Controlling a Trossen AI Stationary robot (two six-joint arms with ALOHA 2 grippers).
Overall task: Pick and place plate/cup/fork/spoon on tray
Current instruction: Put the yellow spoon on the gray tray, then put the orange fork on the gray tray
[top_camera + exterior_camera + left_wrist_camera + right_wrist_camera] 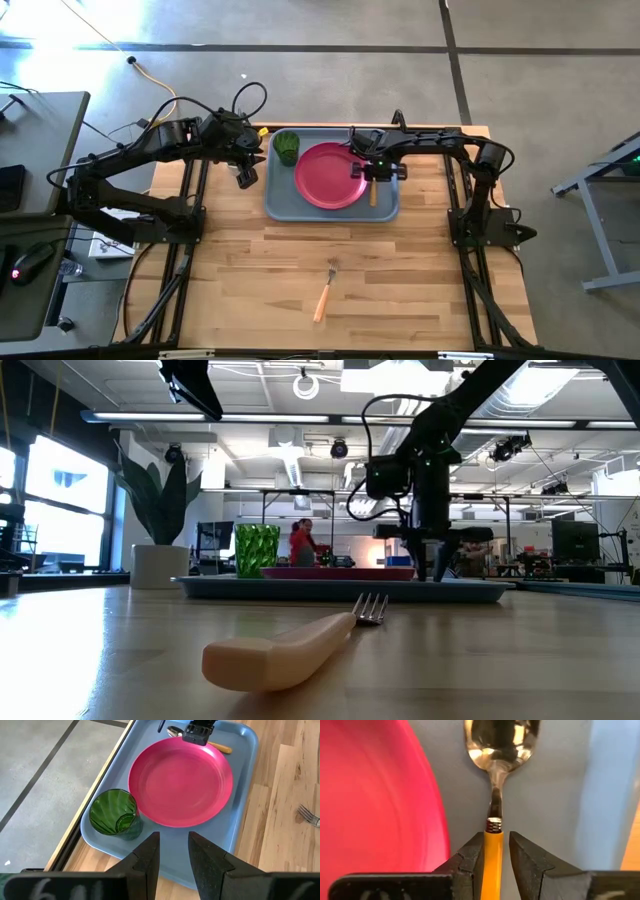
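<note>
The light blue-grey tray (282,200) lies at the table's far middle. The pink-red plate (328,176) lies flat in it, and the dark green cup (287,147) stands upright in the tray's far left corner. The spoon (501,740) lies on the tray floor, right of the plate. My right gripper (495,840) is low over the spoon's orange handle, slightly open, one finger on each side. The fork (324,290) lies on the bare wood near the front edge. My left gripper (174,840) hovers open and empty at the tray's left edge (245,178). My right gripper points down from above, its fingers across the spoon's orange handle (493,855), just behind the metal neck. One finger (470,862) lies against the handle; a thin gap shows at the other (525,865). The spoon lies flat on the tray floor.
A leafy plant in a white pot (160,530) stands beyond the table's far left. Bare wood lies between the tray and the fork (290,645). People show far off in the room behind.
</note>
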